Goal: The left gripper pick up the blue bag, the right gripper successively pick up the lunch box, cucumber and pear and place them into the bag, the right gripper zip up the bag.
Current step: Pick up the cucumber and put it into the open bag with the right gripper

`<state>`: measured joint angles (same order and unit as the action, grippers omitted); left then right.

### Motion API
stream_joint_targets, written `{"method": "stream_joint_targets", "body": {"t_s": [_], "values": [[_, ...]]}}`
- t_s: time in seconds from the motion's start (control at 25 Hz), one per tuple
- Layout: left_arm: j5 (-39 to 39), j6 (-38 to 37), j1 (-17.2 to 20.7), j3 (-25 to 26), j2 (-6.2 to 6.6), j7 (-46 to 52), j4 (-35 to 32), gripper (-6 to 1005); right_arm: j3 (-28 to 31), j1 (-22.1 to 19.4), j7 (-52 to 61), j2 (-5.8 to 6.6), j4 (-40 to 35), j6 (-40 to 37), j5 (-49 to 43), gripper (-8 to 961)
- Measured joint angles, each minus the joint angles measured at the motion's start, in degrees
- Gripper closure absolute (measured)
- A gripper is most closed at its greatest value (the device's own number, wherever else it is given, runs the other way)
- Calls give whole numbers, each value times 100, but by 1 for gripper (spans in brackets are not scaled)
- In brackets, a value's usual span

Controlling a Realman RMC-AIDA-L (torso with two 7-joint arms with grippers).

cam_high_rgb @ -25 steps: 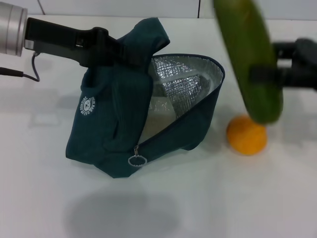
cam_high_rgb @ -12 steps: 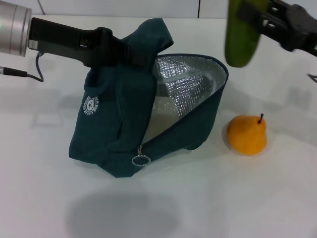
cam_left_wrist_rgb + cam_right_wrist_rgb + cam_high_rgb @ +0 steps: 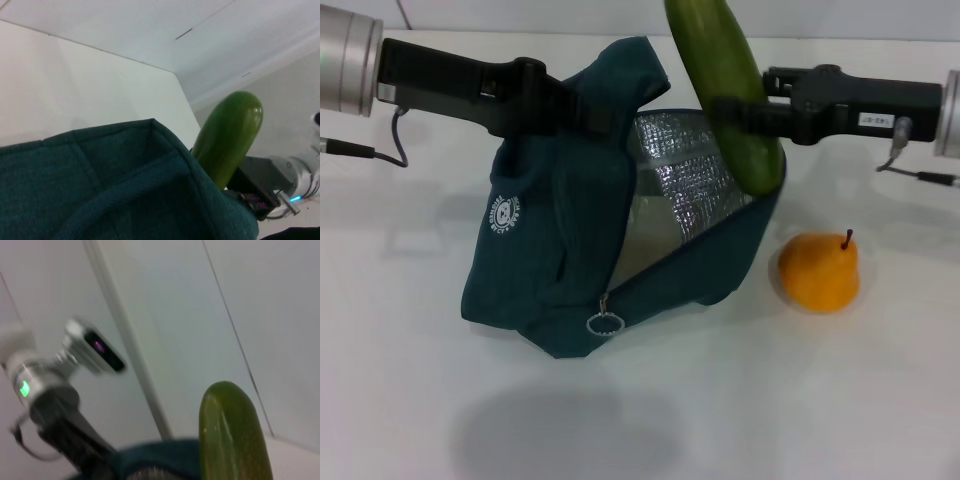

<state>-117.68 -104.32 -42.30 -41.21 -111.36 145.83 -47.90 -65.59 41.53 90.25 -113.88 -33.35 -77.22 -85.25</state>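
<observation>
The white table [image 3: 720,420] carries the work; its near edge lies out of view. Nearest on the bag's front hangs the ring zipper pull [image 3: 604,324], left undone so that the mouth stays free. The large dark teal fabric bag [image 3: 555,250] stands toward the table's middle, tilted, its silver foil lining [image 3: 685,175] turned toward the right. It is judged to be held so in order that items can be dropped in from that side. To the right, just beside the bag and apart from it, the round orange-yellow pear [image 3: 817,270] rests on the table, not yet taken. Farther back, the left gripper [image 3: 582,108] is clamped on the bag's upper fabric. The right gripper [image 3: 748,112] is closed on the long glossy dark green cucumber [image 3: 725,90], held steeply tilted with its lower end at the bag's rim. The rim's right edge stands close to the lowering path. Whether the lunch box lies inside cannot be told.
</observation>
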Motion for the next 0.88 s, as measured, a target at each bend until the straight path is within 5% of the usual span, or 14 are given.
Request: {"method": "stream_joint_targets", "body": {"t_s": [0.32,0.64,0.88], "values": [[0,12,11,0,0,-2,0,961,-7,-409,1863,128,-2472,-438,-2120,344],[-5,45,-13,-10,1,-2,0,961,-1,191,2480,345,-2590,-1110,-2793,334],[-9,45,-29,-11,0,-27,0,960,-28,640,2843,218,-2515,-1421,-3635,327]]}}
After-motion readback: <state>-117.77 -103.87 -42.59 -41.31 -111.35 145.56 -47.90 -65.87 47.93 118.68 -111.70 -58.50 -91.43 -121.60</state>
